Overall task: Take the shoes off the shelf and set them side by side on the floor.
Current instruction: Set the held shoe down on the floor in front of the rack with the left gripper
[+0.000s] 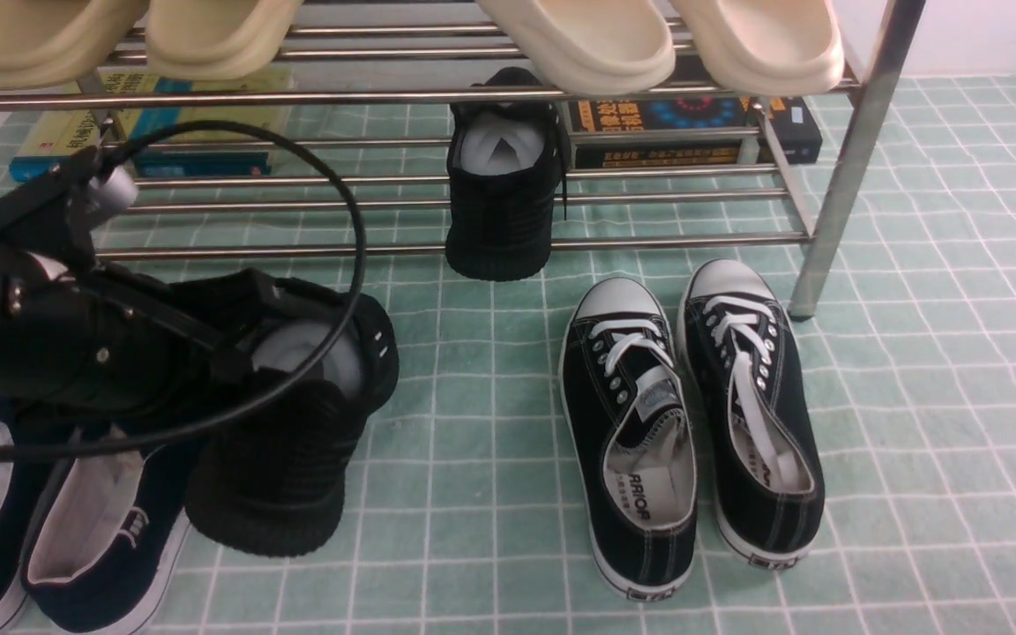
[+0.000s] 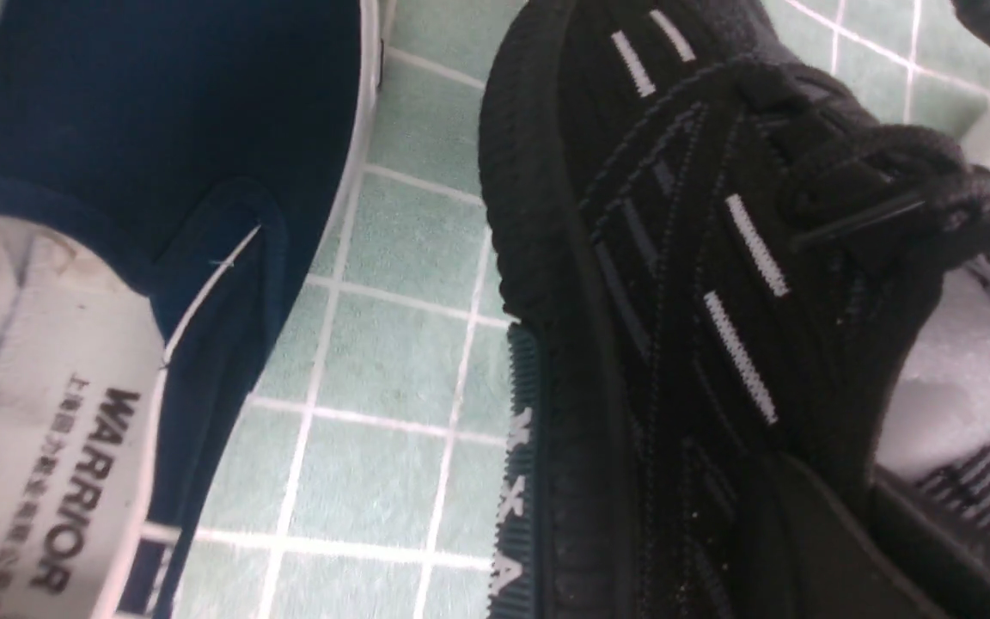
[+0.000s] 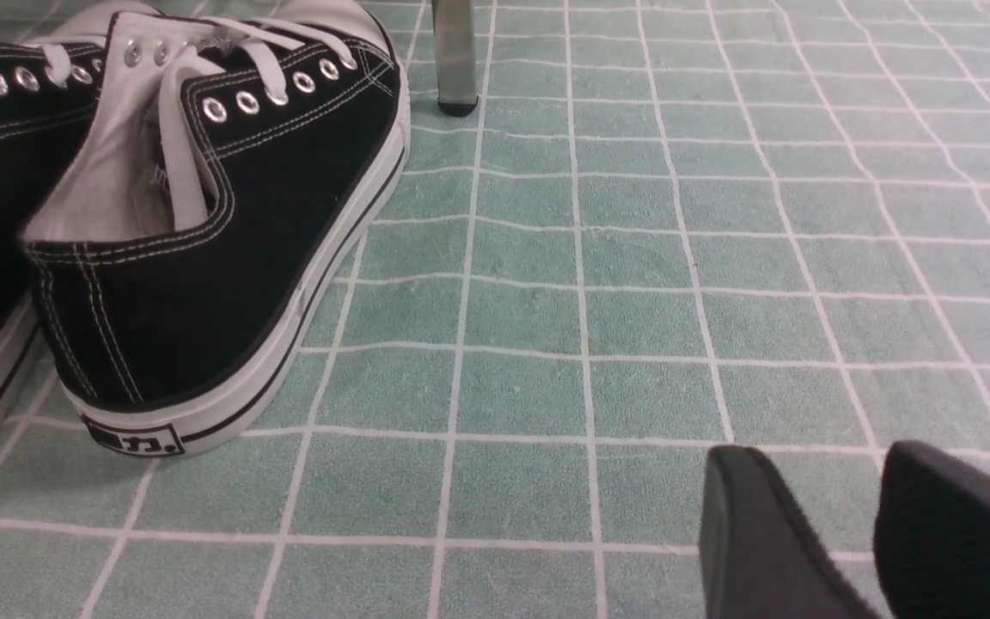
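The left pincer is pressing together on the collar of 1 black knit sneaker, with 1 finger lying against the outer side wall, next to the white paper stuffing. This sneaker is sitting low at the front left, heel toward the front camera, just beside the navy slip-ons. Whether its sole is touching the floor cannot be told. The right pincer is standing spread with nothing between its fingers, hovering low over bare floor near the heels of the black canvas sneakers, which are lying side by side on the floor. The second black knit sneaker is resting on the lower tier of the shelf, its heel projecting past the front tube. 4 cream slippers are occupying the upper tier, and books are showing behind the lower tubes.
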Robot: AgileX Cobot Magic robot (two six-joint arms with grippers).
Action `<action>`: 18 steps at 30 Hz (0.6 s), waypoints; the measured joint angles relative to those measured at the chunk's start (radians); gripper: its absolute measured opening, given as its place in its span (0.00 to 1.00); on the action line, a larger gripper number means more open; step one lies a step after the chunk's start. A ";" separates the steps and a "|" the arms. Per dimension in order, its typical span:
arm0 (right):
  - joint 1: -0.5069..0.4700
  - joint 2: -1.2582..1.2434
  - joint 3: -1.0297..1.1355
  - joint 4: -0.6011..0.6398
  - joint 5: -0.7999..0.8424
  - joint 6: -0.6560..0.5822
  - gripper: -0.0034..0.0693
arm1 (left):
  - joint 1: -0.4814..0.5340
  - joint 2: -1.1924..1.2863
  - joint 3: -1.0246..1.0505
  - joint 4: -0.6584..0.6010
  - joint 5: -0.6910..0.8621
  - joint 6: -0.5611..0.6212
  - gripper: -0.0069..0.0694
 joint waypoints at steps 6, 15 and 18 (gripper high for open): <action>0.000 0.000 0.000 0.000 0.000 0.000 0.37 | 0.000 0.024 0.081 -0.028 -0.077 0.002 0.12; 0.000 0.000 0.000 0.000 0.000 0.000 0.37 | 0.000 0.069 0.085 -0.034 -0.071 0.048 0.25; 0.000 0.000 0.000 0.000 0.000 0.000 0.37 | 0.000 0.068 0.084 -0.027 -0.042 0.049 0.38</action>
